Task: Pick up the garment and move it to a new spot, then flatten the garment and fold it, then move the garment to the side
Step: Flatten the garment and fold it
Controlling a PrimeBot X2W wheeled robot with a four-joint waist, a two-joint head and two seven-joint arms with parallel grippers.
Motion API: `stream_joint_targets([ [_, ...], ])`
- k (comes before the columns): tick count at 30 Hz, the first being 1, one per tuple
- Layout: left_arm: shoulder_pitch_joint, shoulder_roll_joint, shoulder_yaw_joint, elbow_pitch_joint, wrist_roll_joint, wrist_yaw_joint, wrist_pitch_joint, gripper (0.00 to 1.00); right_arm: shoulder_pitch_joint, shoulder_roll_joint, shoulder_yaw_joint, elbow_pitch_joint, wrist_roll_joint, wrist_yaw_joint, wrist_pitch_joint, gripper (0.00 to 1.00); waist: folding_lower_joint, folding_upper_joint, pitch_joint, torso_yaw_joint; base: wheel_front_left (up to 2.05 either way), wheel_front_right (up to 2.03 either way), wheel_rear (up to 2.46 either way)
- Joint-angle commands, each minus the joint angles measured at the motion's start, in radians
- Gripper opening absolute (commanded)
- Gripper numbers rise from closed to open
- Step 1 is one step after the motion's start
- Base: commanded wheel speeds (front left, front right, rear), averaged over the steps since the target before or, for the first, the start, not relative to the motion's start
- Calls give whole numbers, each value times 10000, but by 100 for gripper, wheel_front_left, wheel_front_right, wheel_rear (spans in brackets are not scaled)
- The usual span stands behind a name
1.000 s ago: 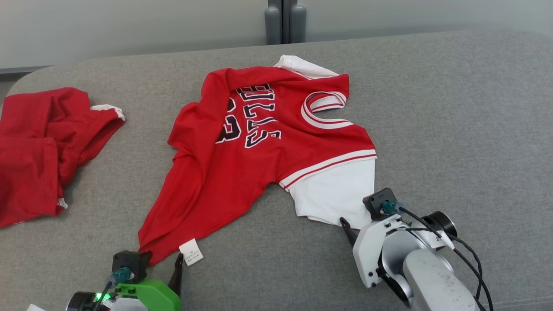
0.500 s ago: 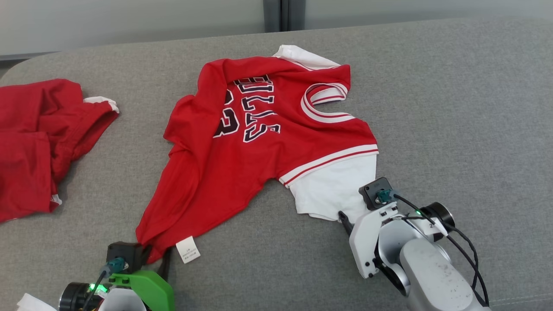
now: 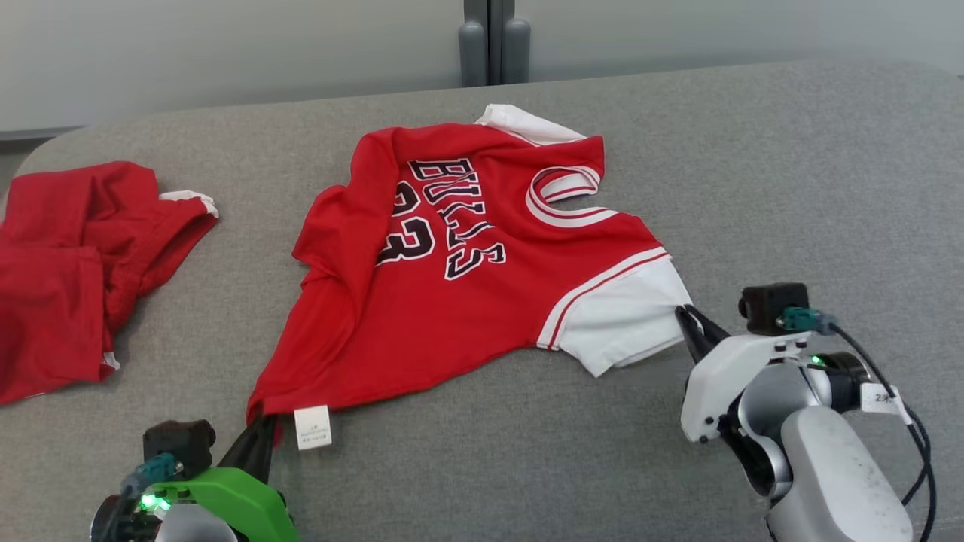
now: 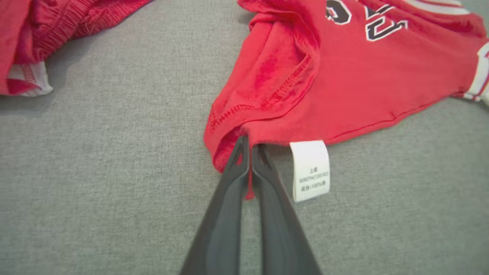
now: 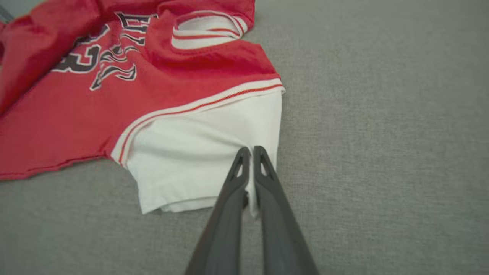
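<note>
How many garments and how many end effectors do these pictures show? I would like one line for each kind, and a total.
Garments: 2, the jersey and the red garment left of it.
End effectors: 2, the left end effector and the right end effector, each shut on the jersey.
Total: 4

L gripper (image 3: 263,425) green shell; R gripper (image 3: 681,311) white, blk cables (image 3: 922,452).

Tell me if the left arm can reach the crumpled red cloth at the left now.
Probably not yet: the left gripper is shut on the hem of the red and white jersey. Only bare grey upholstery lies between it and the crumpled red cloth, so after letting go, likely yes.
</note>
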Motion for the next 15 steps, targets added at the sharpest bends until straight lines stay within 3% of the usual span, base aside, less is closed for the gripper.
stream_joint_targets([
  [1,273,60,95,-503,-230,-21,111,0,260,-6,-204,-562,360,-18,20,0,0,0,-344,-108,0,0,0],
  [7,1130,138,212,-3669,-1505,-62,1118,0,934,-63,-989,-4037,2298,-17,810,0,0,0,-785,-345,0,0,0],
  [10,1464,307,244,-5375,-2007,-54,1788,0,1118,-386,-1675,-5768,3155,-17,1406,0,0,0,-912,-510,0,0,0],
  [15,1498,724,573,-7640,-2687,80,2775,0,328,-743,-3164,-7746,3829,-11,2379,0,0,0,-903,-824,0,0,0],
])
